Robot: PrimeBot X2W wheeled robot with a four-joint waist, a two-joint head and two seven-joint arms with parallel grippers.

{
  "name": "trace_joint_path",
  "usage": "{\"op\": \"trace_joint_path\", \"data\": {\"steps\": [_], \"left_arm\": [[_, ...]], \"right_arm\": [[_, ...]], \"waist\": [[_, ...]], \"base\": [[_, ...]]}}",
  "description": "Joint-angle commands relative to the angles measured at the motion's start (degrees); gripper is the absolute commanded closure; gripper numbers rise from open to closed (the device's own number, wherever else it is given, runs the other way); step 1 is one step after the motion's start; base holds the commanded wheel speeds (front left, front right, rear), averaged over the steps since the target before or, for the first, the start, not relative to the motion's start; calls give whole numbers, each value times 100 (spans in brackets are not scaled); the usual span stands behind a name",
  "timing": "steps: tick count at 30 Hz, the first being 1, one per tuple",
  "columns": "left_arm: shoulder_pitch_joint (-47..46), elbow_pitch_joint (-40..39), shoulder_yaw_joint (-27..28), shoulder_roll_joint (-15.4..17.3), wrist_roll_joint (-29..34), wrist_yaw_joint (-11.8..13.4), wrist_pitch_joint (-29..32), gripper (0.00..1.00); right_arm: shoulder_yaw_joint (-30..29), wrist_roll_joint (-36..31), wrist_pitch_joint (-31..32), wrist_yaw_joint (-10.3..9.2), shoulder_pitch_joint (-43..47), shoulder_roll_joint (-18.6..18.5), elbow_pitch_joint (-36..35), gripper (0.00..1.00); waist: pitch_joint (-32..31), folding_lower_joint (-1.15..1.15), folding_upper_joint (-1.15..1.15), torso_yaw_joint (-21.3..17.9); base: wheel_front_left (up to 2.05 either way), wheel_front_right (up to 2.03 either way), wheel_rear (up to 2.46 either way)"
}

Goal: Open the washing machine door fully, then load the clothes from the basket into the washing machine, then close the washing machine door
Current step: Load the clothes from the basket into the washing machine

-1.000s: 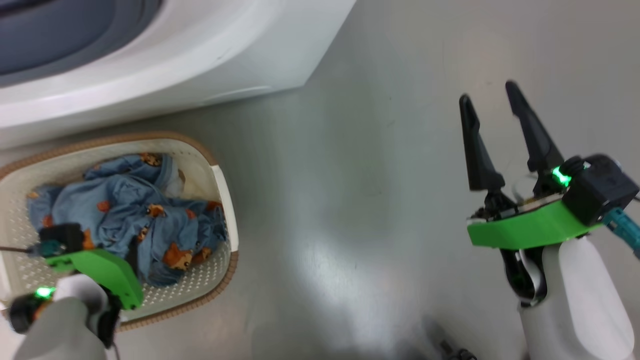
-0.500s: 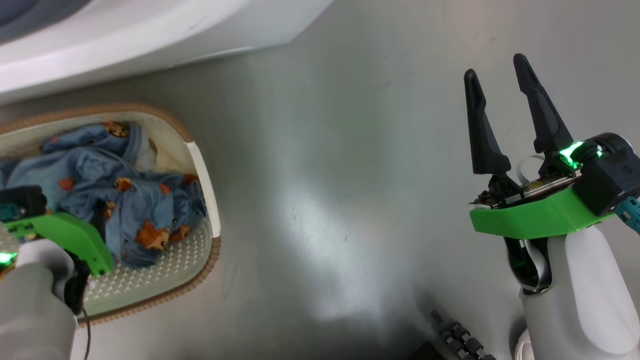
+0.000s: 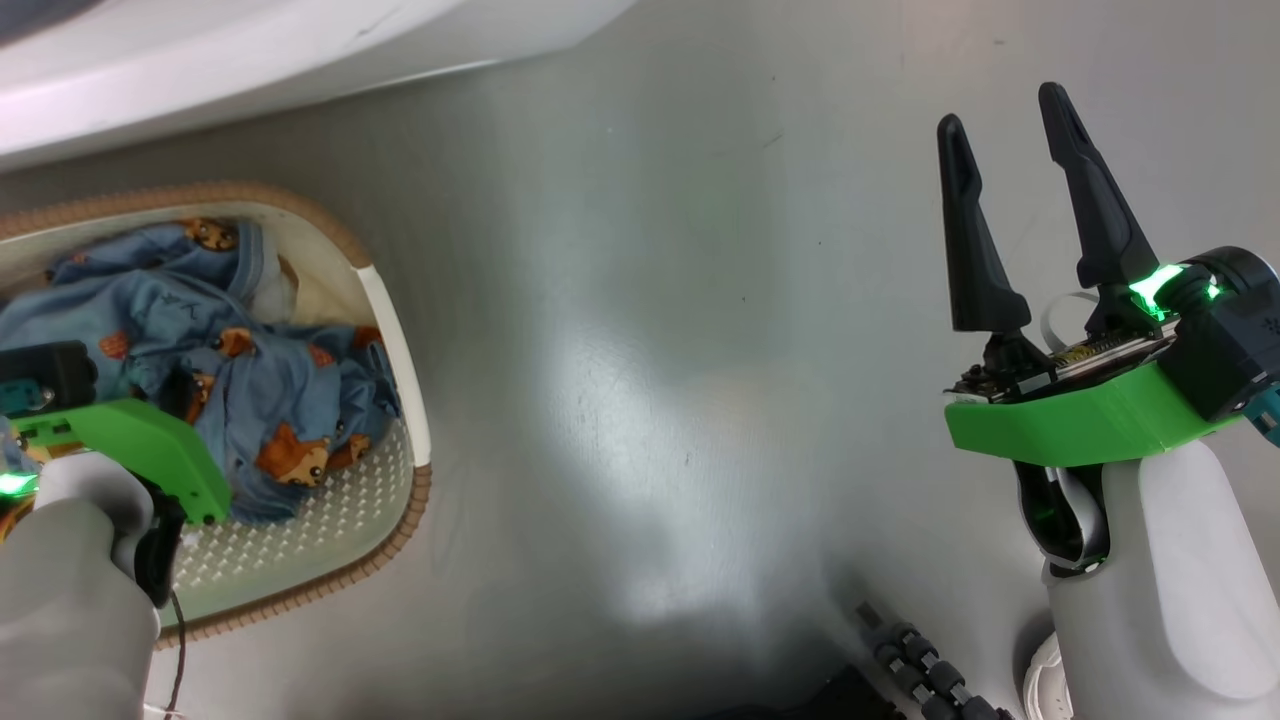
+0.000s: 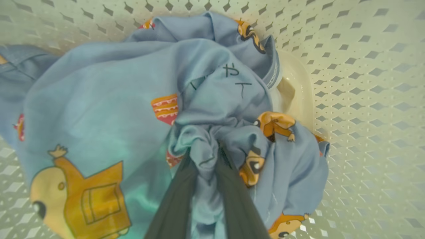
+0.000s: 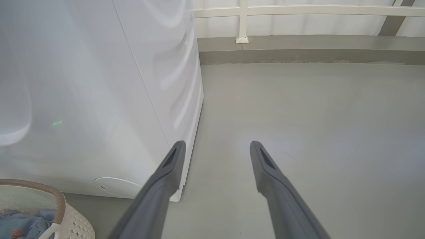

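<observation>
- Clothes (image 4: 109, 93), blue with orange bears, lie in a heap inside the basket (image 4: 365, 99), with a cream bit tucked at the far side.
- Basket sits on the floor (image 3: 650, 350), just in front of the white washing machine (image 3: 250, 60), close to its corner.
- Left end effector (image 4: 203, 154) is down in the basket, and its two dark fingers pinch a bunched fold of the blue cloth between them.
- Right end effector (image 3: 1002, 110) is released, fingers wide apart, holding nothing, up over bare floor well away from the basket.
- Whether the door is open, I cannot tell.
- My guess: loading has only begun, and nothing looks lifted out yet. What is left: carry the clothes to the drum, put them in, then shut the door.
</observation>
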Motion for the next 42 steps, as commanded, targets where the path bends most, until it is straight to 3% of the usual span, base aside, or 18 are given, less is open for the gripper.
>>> {"op": "trace_joint_path", "data": {"steps": [1,10,17,27,35,42], "left_arm": [[164,41,85,185,-71,-16,-86,100],[686,-21,39,-15,-502,-16,-776,100],[1260,-358,205,-109,-677,-16,-956,100],[2497,-2122,1084,-254,-158,343,-963,100],[3880,-3697,1756,-685,571,573,-964,100],[4718,-4560,2041,-943,1095,638,-964,100]], "right_arm": [[89,-9,-27,9,194,14,-131,0],[-34,-69,-27,9,465,14,106,0],[-138,-82,-27,9,734,14,288,0],[-387,-153,-27,9,1343,14,502,0],[-500,-136,-27,9,1922,14,610,0],[-549,-191,-27,9,2267,14,634,0]], "waist": [[-57,0,0,2],[-950,0,0,309],[-1833,0,0,543],[-2974,0,0,878],[-3967,0,0,972],[-4512,0,0,966]], "base": [[0,0,0],[0,0,0],[0,0,0],[0,0,0],[0,0,0],[0,0,0]]}}
